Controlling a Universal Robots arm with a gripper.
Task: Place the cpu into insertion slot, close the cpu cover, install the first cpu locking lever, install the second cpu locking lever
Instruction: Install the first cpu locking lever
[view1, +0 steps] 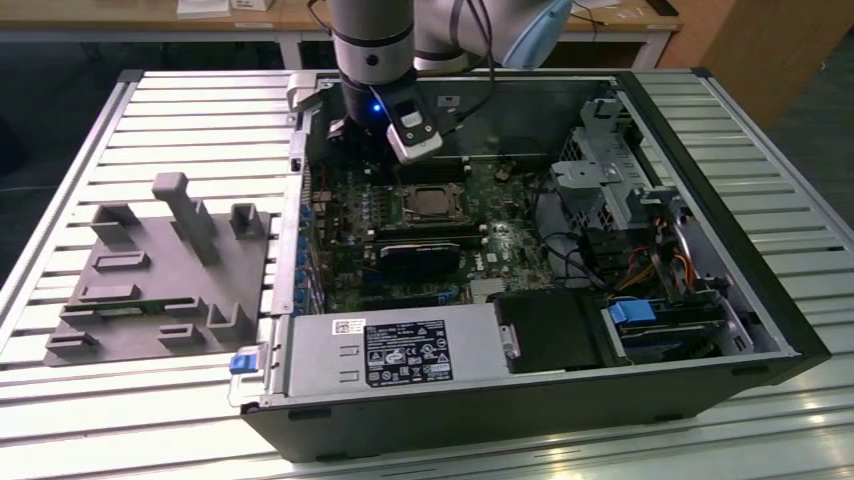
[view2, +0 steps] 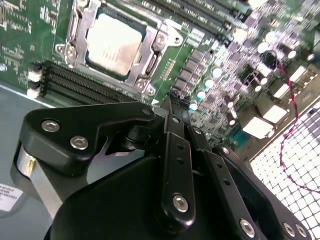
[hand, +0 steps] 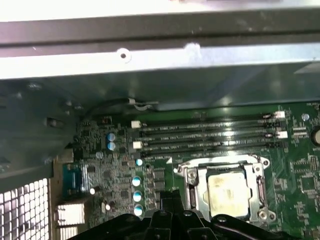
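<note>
Well off to the exterior view's left of my tool (view1: 343, 135), the grey fixture (view1: 147, 300) sits on the slatted surface (view1: 200, 120), holding a thin green memory module. My tool hangs inside the open computer case (view1: 747, 300), low over the green motherboard (hand: 300, 165). Its fingers are pressed together with nothing between them (both wrist views show the tips meeting).

Just ahead of those tips, and apart from them, the cpu (view2: 112, 42) lies flat in the insertion slot (view1: 396, 200), its pale face up. The cpu cover (view2: 141, 60) is down over it, framing the chip through its window. So I judge the first two steps done. The long black memory slots (hand: 210, 135) run beside the socket, a little farther from the tool.

The levers are harder. Thin metal bars seem to lie flat along both sides of the cover, which suggests locking is well along. I cannot tell whether each one is hooked under its catch.
</note>
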